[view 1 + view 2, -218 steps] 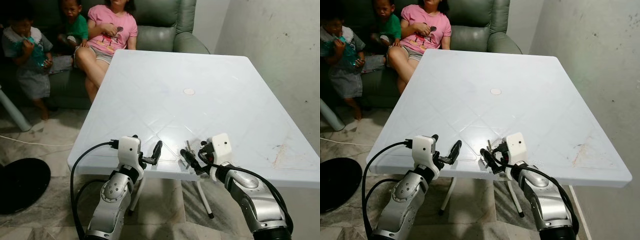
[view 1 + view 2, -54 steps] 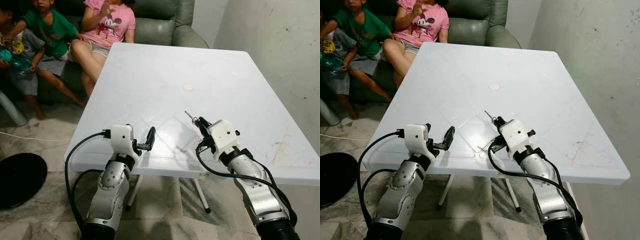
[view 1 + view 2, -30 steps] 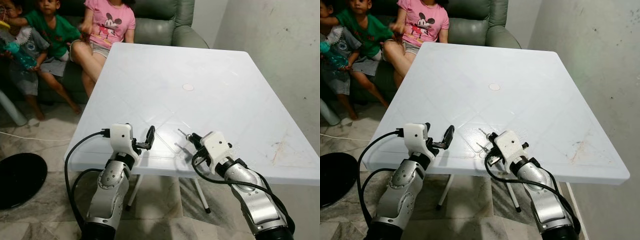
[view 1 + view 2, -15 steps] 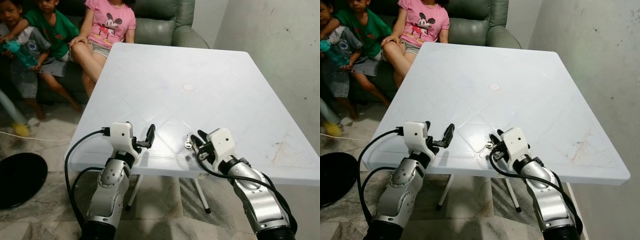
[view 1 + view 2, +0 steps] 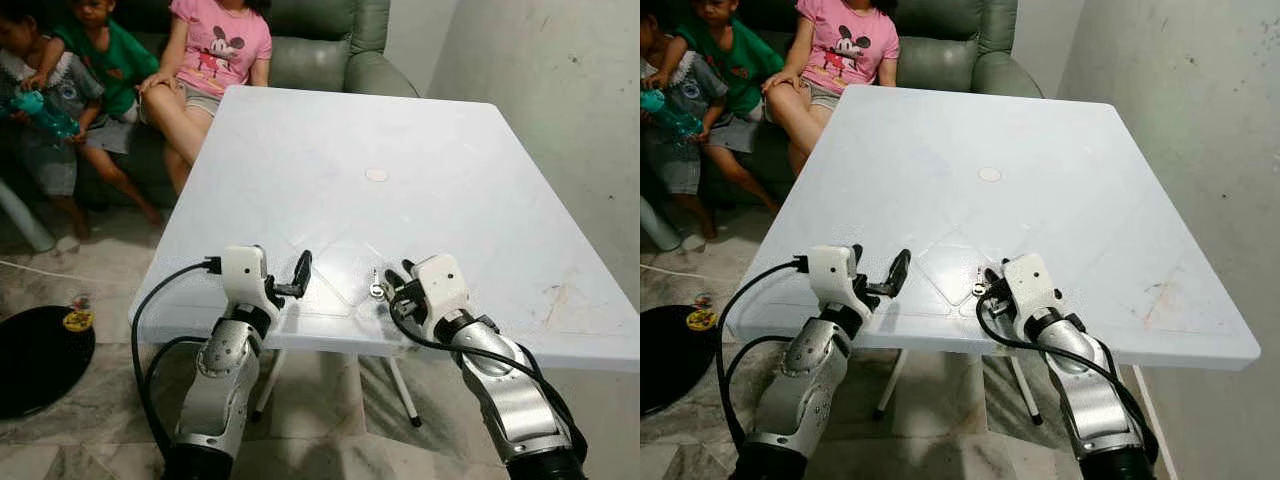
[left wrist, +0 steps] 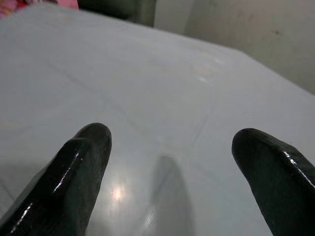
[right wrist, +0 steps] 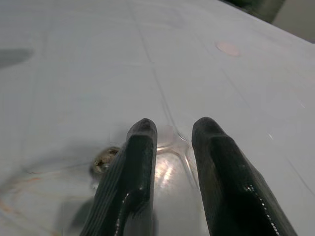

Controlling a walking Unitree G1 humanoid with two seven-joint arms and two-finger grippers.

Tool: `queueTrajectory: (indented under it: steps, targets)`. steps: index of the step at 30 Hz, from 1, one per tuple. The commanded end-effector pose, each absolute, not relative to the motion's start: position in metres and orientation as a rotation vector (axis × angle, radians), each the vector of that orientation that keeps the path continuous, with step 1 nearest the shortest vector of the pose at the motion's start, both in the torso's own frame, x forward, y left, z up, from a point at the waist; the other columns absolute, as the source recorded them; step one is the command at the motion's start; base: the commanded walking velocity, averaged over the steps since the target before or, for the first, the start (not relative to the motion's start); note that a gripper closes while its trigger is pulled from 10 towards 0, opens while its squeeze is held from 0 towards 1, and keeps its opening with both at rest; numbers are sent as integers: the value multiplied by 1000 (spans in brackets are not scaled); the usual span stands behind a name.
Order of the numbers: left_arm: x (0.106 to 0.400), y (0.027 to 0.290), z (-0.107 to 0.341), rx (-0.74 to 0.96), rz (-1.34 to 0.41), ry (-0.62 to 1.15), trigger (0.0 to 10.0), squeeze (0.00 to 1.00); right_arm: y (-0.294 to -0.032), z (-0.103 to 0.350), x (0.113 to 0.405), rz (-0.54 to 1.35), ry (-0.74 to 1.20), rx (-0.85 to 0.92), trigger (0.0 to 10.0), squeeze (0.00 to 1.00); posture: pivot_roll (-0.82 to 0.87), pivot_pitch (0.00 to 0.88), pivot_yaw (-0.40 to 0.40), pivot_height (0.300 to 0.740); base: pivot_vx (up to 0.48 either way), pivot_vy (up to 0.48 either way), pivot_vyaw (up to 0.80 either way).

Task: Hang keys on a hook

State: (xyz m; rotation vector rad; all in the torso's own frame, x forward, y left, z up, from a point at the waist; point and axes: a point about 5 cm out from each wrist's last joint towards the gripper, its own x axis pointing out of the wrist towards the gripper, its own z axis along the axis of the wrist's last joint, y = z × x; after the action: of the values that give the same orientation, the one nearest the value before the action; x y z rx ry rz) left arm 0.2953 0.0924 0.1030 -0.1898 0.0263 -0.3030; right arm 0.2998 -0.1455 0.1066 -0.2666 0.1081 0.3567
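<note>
A white plastic worktop (image 5: 440, 150) stands against a pale, marked wall (image 5: 560, 90); its surface carries moulded diamond lines, a small round cap (image 5: 377, 174) at the middle, and a reddish scuff (image 5: 556, 300) near the right front edge; beyond the far side is a green sofa (image 5: 330, 50) with three people sitting on it, one in a pink shirt (image 5: 222, 45) and one in a green shirt (image 5: 110, 60); the floor (image 5: 90, 270) is pale marble-look tile, with a dark round object (image 5: 40, 360) at the lower left and a white cable (image 5: 40, 268) trailing across it.

The right pincer (image 5: 394, 289) reaches over the front edge of the worktop, low to the surface, its silver arm bent up from below; in the right wrist view its fingers (image 7: 133, 167) stand narrowly apart with nothing between them; the keys (image 5: 376, 287) lie on the worktop just beside the fingertips, a small metallic piece (image 7: 104, 160) showing next to one finger.

The left pincer (image 5: 302, 272) hovers at the front edge, well apart from the keys; its fingers (image 6: 74, 167) are spread wide over bare surface.
</note>
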Motion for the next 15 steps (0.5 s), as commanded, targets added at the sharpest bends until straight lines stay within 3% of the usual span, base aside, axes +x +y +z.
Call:
queueTrajectory:
  steps: [1,12,13,15]
  targets:
    - [288,82,92,-203,-339,81,10000,0,-150,108,301,318,124,-256,10000,0,15,55,-74,732,0,0,0]
    - [284,76,92,-201,-361,84,10000,0,-148,105,296,343,159,-210,10000,0,12,64,-75,732,0,0,0]
    - [285,75,93,-201,-364,81,10000,0,-147,107,295,350,150,-166,10000,1000,8,66,-70,732,0,0,0]
    - [285,75,94,-202,-365,80,10000,0,-148,110,295,343,126,-135,10000,1000,8,66,-70,732,0,0,0]
